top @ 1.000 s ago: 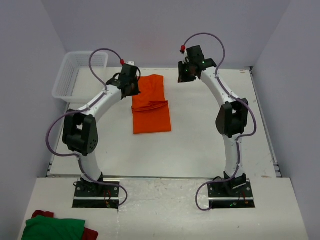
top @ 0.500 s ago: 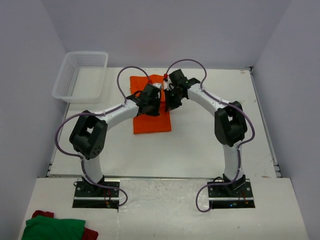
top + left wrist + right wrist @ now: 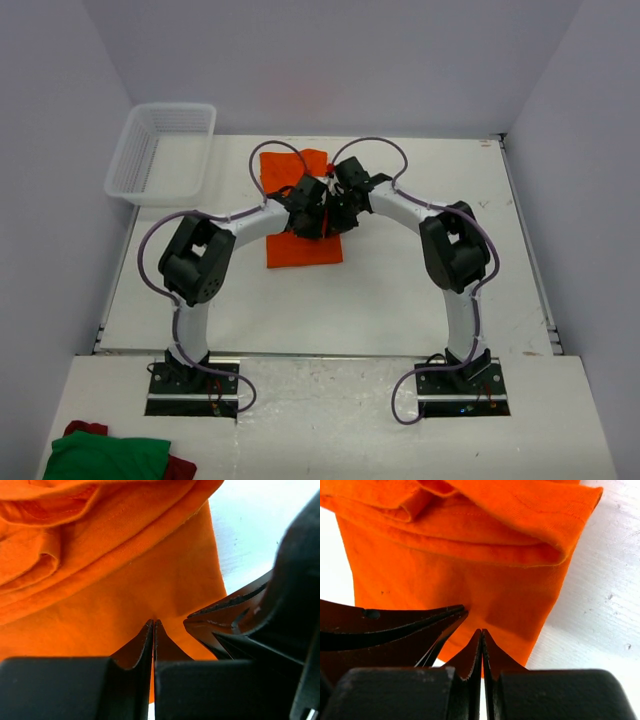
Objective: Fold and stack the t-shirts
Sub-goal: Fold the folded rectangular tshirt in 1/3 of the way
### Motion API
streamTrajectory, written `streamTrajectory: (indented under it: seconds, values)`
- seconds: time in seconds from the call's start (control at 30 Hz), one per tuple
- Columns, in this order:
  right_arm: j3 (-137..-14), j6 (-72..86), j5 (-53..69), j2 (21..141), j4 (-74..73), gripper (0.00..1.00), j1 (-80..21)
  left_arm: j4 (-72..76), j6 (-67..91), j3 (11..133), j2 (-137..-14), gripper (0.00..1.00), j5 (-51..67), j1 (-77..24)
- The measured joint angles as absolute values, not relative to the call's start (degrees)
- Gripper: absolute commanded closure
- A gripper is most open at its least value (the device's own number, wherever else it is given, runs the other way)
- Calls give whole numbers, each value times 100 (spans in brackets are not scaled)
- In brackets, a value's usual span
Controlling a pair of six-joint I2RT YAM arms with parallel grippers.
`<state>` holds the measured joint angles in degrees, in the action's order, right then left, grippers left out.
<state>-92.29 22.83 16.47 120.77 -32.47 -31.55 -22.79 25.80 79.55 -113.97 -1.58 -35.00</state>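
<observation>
One orange t-shirt (image 3: 303, 251) lies folded into a long strip on the white table (image 3: 420, 290). Looser folds are bunched across its middle. Both grippers hover side by side over its middle. My left gripper (image 3: 312, 226) is shut, and in the left wrist view (image 3: 153, 622) its tips rest on the flat fabric (image 3: 115, 590) with nothing seen between them. My right gripper (image 3: 338, 216) is shut too, its tips (image 3: 481, 631) on the fabric (image 3: 485, 580) near the shirt's right edge. Each wrist view shows the other gripper's fingers close by.
A white mesh basket (image 3: 160, 150) stands at the table's far left corner. A green cloth (image 3: 105, 455) over something red lies on the near ledge at the bottom left. The arm bases are bolted at the near edge.
Both grippers have swung inward from the shirt's far corners and come together over its middle. The shirt's far part lies about as it did before.
</observation>
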Motion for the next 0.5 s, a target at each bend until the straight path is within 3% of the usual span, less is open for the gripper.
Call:
streamTrajectory:
  seconds: [0.3,0.5]
  values:
    - [-8831,2593,1553,12077,-2655,100,-3159,-2493,2351,8158,-11629,100,62,-3371]
    - [-8409,2412,1662,11948,-2829,100,-3577,-2187,2464,8208,-11710,100,-30,-2762]
